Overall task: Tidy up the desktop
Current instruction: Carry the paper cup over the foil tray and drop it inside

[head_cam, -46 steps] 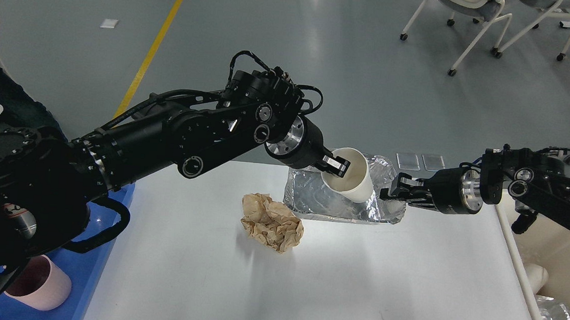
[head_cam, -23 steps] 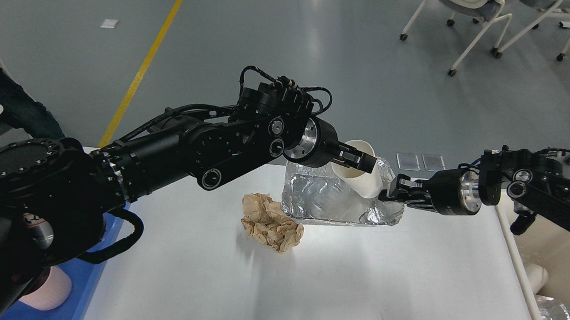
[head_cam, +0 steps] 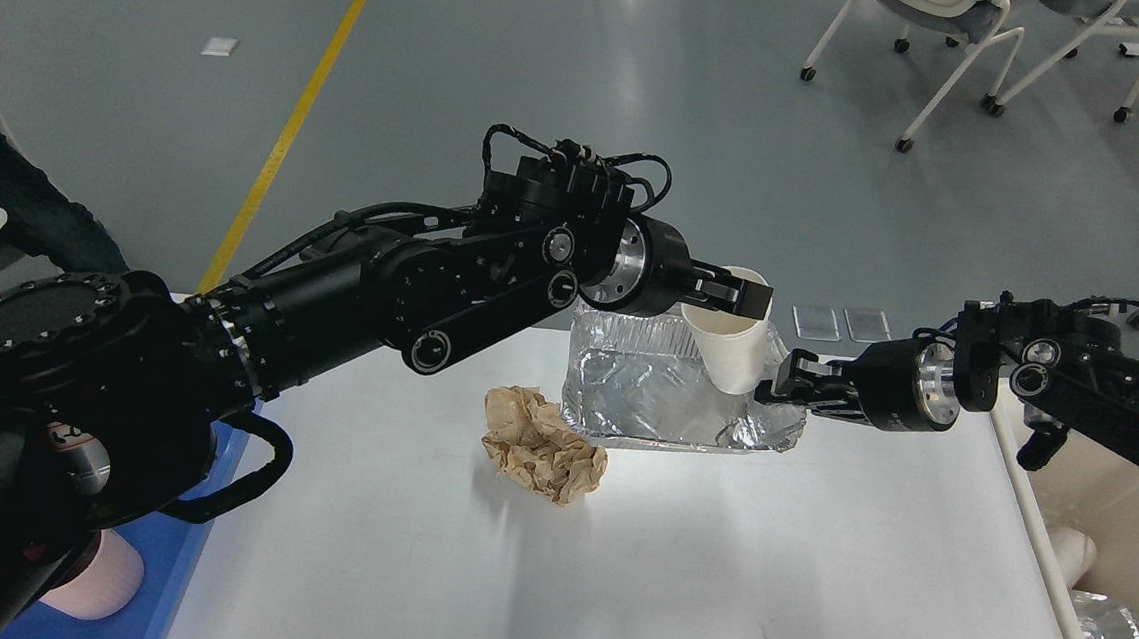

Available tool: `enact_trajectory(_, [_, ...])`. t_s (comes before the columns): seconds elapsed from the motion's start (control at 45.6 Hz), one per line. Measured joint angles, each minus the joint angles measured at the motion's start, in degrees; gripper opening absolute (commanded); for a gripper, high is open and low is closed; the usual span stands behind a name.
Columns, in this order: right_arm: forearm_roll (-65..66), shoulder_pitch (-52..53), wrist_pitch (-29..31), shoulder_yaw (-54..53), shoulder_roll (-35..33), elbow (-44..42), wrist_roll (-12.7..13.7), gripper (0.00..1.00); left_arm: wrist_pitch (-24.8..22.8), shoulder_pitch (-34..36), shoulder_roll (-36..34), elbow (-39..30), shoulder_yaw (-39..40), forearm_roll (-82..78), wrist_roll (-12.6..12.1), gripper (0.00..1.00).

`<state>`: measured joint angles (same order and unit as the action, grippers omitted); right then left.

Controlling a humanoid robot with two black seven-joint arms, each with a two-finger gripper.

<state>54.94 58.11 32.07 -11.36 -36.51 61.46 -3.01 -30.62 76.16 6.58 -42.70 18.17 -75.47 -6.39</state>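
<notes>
The white-grey desktop (head_cam: pixel 613 563) fills the lower middle of the head view. My left gripper (head_cam: pixel 739 298) is shut on the rim of a white paper cup (head_cam: pixel 733 346) and holds it nearly upright above the right end of a foil tray (head_cam: pixel 644 395) at the desktop's far edge. My right gripper (head_cam: pixel 784 383) is at the tray's right rim, its fingers pinching the foil edge, just right of the cup's bottom. A crumpled brown paper ball (head_cam: pixel 543 444) lies on the desktop, in front of the tray's left end.
A blue tray (head_cam: pixel 145 581) with a pink cup (head_cam: pixel 105 578) sits at the lower left beside the desktop. A beige bin (head_cam: pixel 1116 538) with foil in it stands off the right edge. Chairs stand on the floor at the far right.
My left gripper has moved right and up with the cup, turning it from tilted to nearly upright. My right gripper has stayed at the tray's right rim.
</notes>
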Motion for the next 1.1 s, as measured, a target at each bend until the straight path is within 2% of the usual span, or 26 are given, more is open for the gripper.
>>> enact_trajectory(0.527, [0.08,-0.01,-0.08,0.05,-0.13,0.06,0.02,0.0,0.87,1.7,-0.3,-0.11,0.3,4.94,-0.04,0.76])
enact_trajectory(0.68, [-0.21,-0.33,-0.07,-0.06,-0.15,-0.15,0.18,0.0,0.32,3.13,-2.39,-0.16,1.33,7.16,-0.22,0.78])
enact_trajectory(0.9, [-5.88,-1.69,0.17,-0.06,-0.67,-0.34,0.36,0.0,0.19,3.03,-13.7,-2.9,1.43,8.84,0.06,0.79])
enact_trajectory(1.097, [-8.08,-3.12,-0.13,-0.98,-2.35,0.01,0.12,0.0,0.12,-1.67,-30.28,-10.04,1.22,16.76,-0.16,0.9])
